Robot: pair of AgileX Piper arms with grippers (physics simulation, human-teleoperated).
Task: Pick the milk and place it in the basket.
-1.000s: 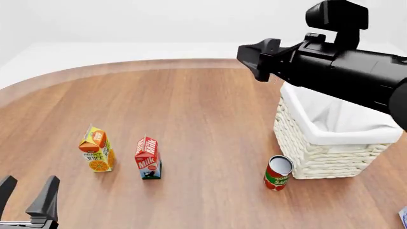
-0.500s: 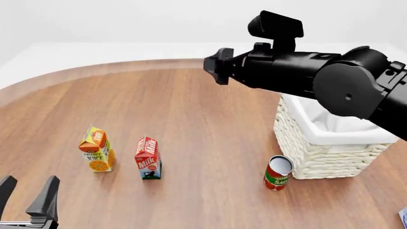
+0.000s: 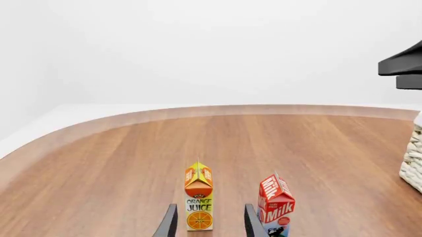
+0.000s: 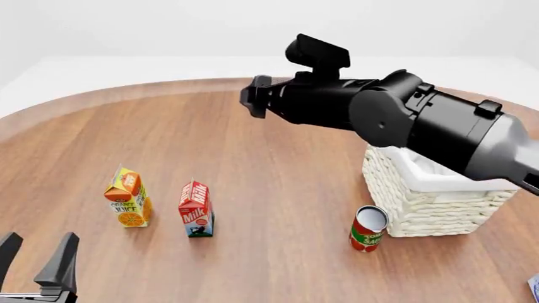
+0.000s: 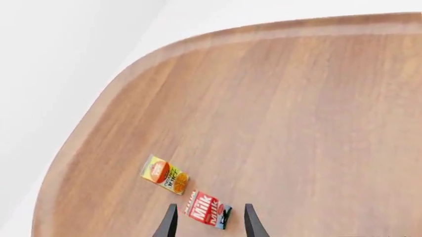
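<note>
The milk [image 4: 195, 209] is a small red carton that stands upright on the wooden table, left of centre. It also shows in the left wrist view [image 3: 275, 205] and far below in the right wrist view [image 5: 207, 210]. The basket [image 4: 421, 202] is cream wicker with a white lining; it stands at the right, partly hidden behind the right arm. My right gripper [image 4: 255, 96] hangs high over the far middle of the table, open and empty, well away from the milk. My left gripper [image 4: 35, 257] rests open at the near left corner, short of the cartons.
An orange juice carton [image 4: 128, 205] stands just left of the milk. A red tomato sauce can [image 4: 368, 229] stands right in front of the basket's near left corner. A small blue object [image 4: 534, 287] peeks in at the right edge.
The right arm has swung leftward from above the basket to over the table's far middle. The left gripper and all the objects have stayed put.
</note>
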